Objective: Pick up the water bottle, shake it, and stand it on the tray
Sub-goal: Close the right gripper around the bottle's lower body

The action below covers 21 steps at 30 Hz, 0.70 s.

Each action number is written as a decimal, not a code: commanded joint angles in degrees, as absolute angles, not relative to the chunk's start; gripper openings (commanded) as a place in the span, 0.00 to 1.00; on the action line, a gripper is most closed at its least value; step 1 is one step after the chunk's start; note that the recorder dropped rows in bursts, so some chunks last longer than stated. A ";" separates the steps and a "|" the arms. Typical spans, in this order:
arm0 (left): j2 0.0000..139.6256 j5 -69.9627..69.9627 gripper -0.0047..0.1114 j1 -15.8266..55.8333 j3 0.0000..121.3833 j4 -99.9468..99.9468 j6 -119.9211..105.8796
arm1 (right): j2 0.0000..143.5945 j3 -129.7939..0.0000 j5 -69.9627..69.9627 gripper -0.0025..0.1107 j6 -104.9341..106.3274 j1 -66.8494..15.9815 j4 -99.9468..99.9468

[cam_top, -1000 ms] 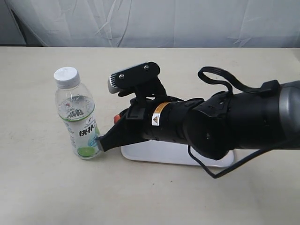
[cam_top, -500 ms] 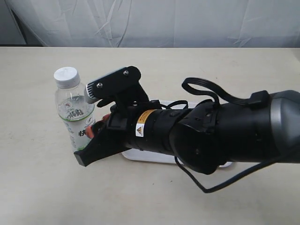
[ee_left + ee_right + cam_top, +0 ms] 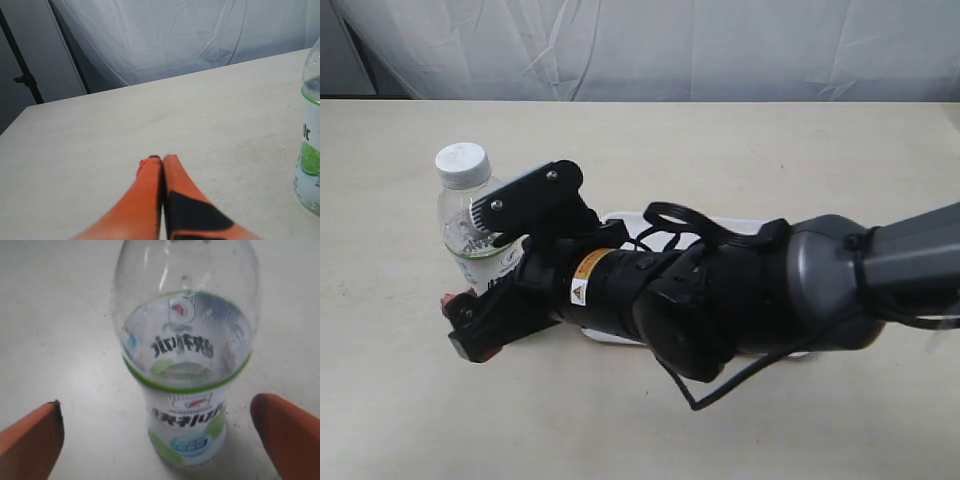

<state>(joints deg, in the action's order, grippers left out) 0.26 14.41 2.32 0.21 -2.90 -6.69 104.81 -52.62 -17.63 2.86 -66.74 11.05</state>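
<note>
The water bottle, clear with a white cap and a white-and-green label, stands upright on the table left of the tray. My right gripper reaches across from the right and is open around the bottle's lower body. In the right wrist view the bottle stands between the two orange fingertips, with a gap on each side. My left gripper is shut on nothing, high over bare table, and the bottle shows at that view's edge. The arm hides most of the tray.
The beige table extends around the bottle and in front of the arm. A white cloth backdrop hangs behind the far edge. The right arm's thick black body and its cable lie over the tray.
The right arm has advanced to the left and opened its gripper, bringing its fingers from beside the bottle's base to either side of it. The bottle has not moved.
</note>
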 commanded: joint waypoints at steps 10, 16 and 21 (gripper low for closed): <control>0.00 13.64 0.04 2.46 0.00 -2.67 -6.47 | 113.27 -60.68 -23.18 0.94 2.99 -66.74 10.58; 0.00 13.64 0.04 2.46 0.00 -2.67 -6.47 | 115.57 -62.95 -24.97 0.94 3.08 -66.74 10.94; 0.00 13.64 0.04 2.46 0.00 -2.67 -6.47 | 116.88 -64.34 -25.73 0.94 3.21 -66.74 13.59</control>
